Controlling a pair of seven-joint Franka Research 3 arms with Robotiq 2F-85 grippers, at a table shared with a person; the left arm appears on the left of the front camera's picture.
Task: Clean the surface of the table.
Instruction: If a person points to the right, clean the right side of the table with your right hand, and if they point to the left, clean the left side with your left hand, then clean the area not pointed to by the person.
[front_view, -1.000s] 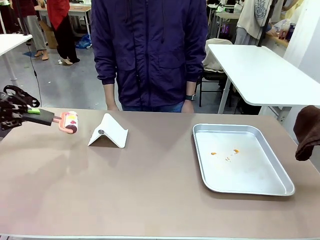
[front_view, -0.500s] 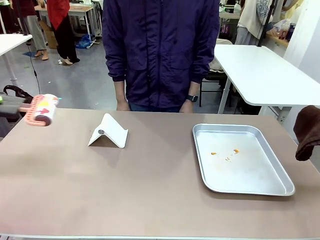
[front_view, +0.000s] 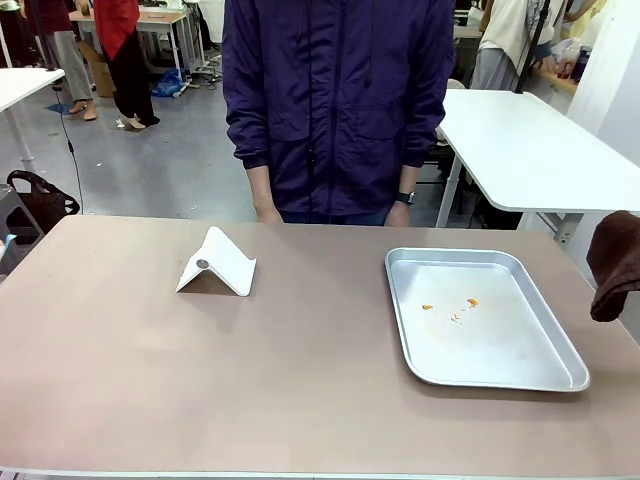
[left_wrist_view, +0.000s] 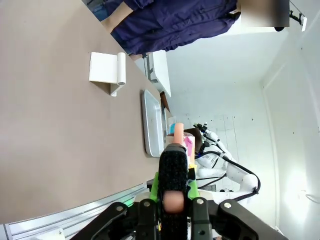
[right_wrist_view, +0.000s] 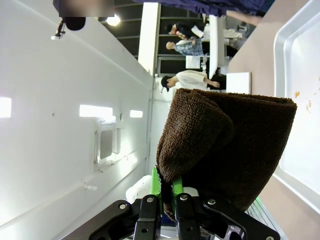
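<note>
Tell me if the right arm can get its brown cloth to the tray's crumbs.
Likely yes: the right gripper holds the cloth beside the tray, with nothing between it and the crumbs.

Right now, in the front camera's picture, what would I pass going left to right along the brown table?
Across the table: white folded stand → metal tray → brown cloth, hanging at the picture's right edge.

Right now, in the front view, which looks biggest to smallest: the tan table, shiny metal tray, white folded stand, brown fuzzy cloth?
1. Tan table
2. Shiny metal tray
3. White folded stand and brown fuzzy cloth: alike; the picture's edge cuts the cloth off.
</note>
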